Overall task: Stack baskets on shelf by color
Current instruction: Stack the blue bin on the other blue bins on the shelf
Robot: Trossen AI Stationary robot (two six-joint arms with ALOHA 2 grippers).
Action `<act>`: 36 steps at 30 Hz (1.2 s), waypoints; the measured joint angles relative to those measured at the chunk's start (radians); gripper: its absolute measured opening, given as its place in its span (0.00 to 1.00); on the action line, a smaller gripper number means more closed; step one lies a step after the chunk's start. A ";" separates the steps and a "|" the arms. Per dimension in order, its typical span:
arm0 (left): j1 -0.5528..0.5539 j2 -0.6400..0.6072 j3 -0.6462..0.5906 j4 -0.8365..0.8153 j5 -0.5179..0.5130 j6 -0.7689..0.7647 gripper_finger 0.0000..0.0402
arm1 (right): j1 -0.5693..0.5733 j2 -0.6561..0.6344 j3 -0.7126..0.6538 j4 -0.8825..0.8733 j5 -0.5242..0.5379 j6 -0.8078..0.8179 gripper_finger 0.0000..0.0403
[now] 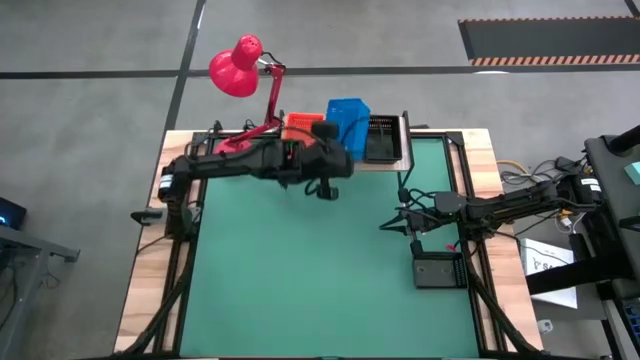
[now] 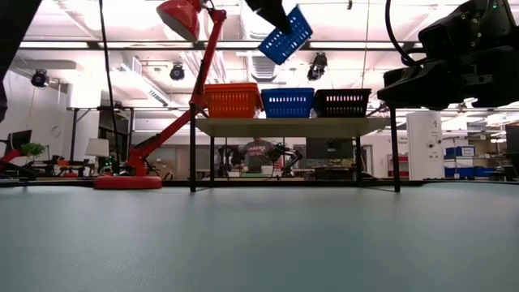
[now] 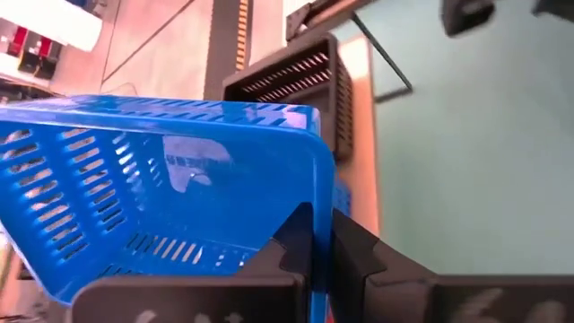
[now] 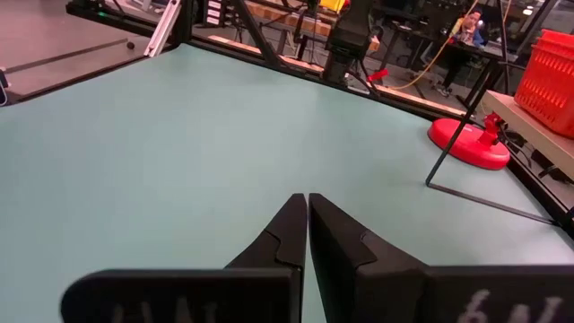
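Left claw (image 3: pixel 321 235) pinches the rim of a blue mesh-sided plastic basket (image 1: pixel 347 118), holding it tilted in the air above the low light-wood shelf (image 2: pixel 292 126). On that shelf stand an orange-red mesh basket (image 2: pixel 233 100), another blue basket (image 2: pixel 288 102) and a black mesh basket (image 2: pixel 342 102). Right claw (image 4: pixel 307 229), fingers pressed together, hovers over the green counter (image 1: pixel 300 270) near another black basket (image 1: pixel 439 270).

Blue basket (image 3: pixel 161 179) pinched in left gripper (image 3: pixel 321 238), black basket (image 3: pixel 291 85) beyond.
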 joint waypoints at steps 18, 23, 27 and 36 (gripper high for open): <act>0.130 0.001 -0.130 0.149 0.112 -0.033 0.00 | 0.000 0.000 0.000 -0.001 0.000 0.000 0.02; 0.139 -0.001 -0.152 0.150 0.114 -0.062 0.00 | 0.000 0.000 0.000 -0.001 0.000 0.000 0.02; 0.141 0.001 -0.154 0.153 0.113 -0.063 0.00 | 0.000 0.000 0.000 -0.002 0.000 0.000 0.02; 0.141 0.000 -0.153 0.157 0.114 -0.063 0.02 | 0.000 0.000 0.000 -0.003 0.000 0.000 0.02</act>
